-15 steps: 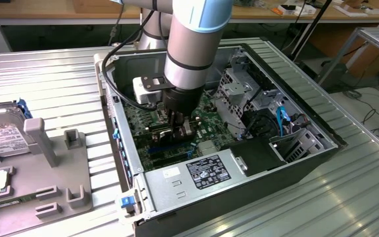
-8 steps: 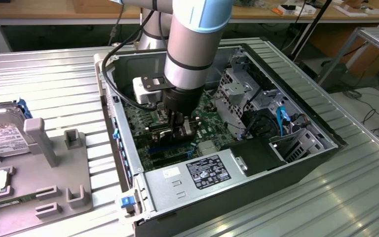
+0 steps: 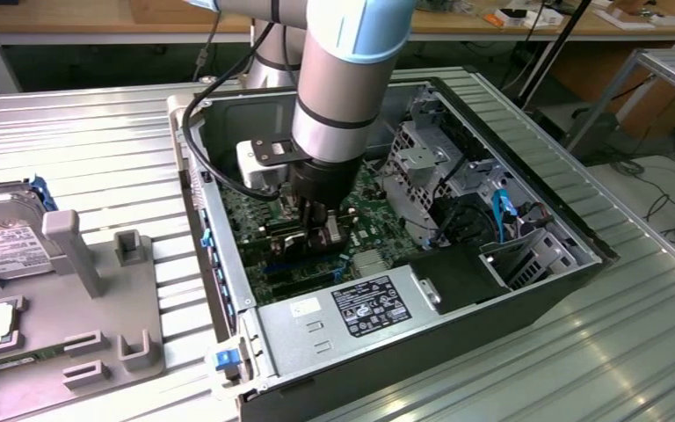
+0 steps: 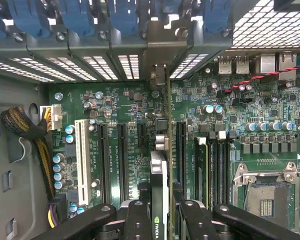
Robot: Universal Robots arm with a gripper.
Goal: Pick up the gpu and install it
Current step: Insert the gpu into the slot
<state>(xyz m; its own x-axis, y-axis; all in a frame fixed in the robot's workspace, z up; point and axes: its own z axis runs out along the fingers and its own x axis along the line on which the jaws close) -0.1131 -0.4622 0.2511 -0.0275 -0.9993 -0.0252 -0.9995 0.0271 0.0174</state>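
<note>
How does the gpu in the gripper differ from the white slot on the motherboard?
The gpu stands edge-on between the gripper fingers, over the board; the white slot is fixed flat to the motherboard. The gpu is dark, the white slot pale and empty. Both run parallel to the black slots.

The gripper (image 4: 159,220) is opening around the gpu (image 4: 160,175), which stands on edge between its dark fingers (image 4: 137,220) above the green motherboard (image 4: 130,130). The card's silver bracket (image 4: 162,55) reaches the row of slot covers in the case wall (image 4: 90,50). Black expansion slots (image 4: 122,155) flank the card, with a white slot (image 4: 81,155) and a braided cable bundle (image 4: 25,125) beyond them.
</note>
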